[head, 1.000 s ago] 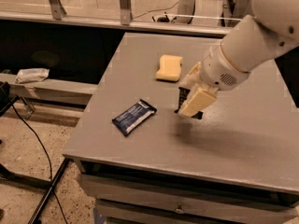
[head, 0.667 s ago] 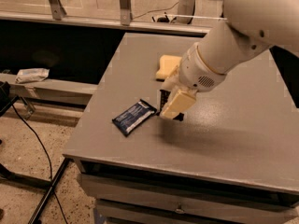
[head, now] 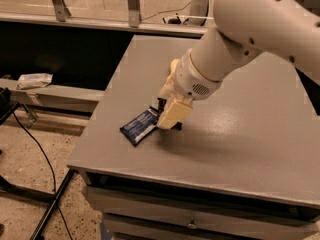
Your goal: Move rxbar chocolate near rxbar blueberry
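Observation:
The rxbar blueberry (head: 140, 127), a dark blue wrapper with white print, lies flat near the front left of the grey table (head: 240, 139). My gripper (head: 169, 116) hangs low over the table at the blue bar's right end. It is opening around the rxbar chocolate (head: 161, 104), a black wrapper. Only the wrapper's dark edges show, above and below the cream fingers (head: 173, 113). The black bar is right beside the blue bar's right end. I cannot tell whether the two touch.
A pale yellow sponge-like block (head: 174, 65) is mostly hidden behind my arm (head: 250, 29) toward the back of the table. The table's left edge (head: 100, 109) and front edge are close to the blue bar. A crumpled white item (head: 33, 79) lies on a low ledge at left.
My gripper has carried the black bar almost straight left. It went from beside the yellow block to the blue bar's right end. The blue bar has not moved.

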You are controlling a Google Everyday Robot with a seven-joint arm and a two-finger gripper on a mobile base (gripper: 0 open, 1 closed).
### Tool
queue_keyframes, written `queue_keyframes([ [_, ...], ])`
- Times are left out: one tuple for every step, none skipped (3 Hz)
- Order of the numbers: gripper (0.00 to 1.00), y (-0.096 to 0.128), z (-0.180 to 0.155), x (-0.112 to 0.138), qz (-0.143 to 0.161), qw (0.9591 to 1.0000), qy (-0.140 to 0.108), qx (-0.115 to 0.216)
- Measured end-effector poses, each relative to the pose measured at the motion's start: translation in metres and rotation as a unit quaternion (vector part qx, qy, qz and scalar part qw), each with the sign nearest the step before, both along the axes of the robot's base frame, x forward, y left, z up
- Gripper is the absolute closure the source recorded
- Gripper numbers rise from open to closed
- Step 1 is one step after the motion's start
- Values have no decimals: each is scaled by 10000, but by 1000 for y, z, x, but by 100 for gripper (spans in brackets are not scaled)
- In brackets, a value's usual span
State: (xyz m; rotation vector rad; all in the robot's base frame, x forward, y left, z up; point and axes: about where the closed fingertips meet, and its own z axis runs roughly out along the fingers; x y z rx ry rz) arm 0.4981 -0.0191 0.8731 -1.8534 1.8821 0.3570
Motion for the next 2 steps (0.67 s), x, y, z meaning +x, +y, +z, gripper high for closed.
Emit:
queue_keyframes([
  [4, 0, -3, 3, -61, 10000, 28, -2],
  [0, -1, -4, 3, -77, 10000, 46, 9],
])
